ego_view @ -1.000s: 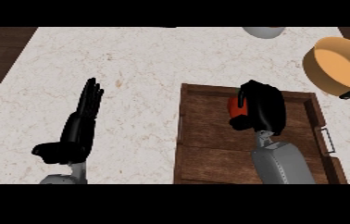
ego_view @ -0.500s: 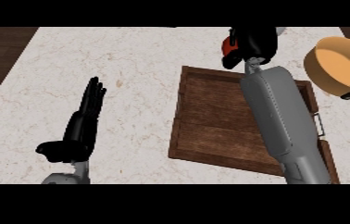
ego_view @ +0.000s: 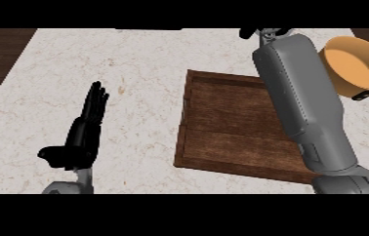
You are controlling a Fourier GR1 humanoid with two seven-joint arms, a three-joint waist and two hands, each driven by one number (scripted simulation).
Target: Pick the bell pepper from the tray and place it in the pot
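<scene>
The wooden tray lies on the counter right of centre, and nothing shows on its bare part. The orange pot stands at the right edge, just right of my right forearm. That forearm stretches over the tray to the counter's far edge. Only a sliver of my right hand shows there, cut off by the top of the view. The bell pepper is not visible. My left hand rests open on the left, fingers up, well apart from the tray.
Pale speckled counter spreads between my left hand and the tray. A dark wooden strip borders the counter at the far left. The pot's dark handle sticks out toward me.
My right arm rose from the tray holding the red pepper and stretched far past the tray's back edge. Hand and pepper have slipped out at the top. The left hand stayed still.
</scene>
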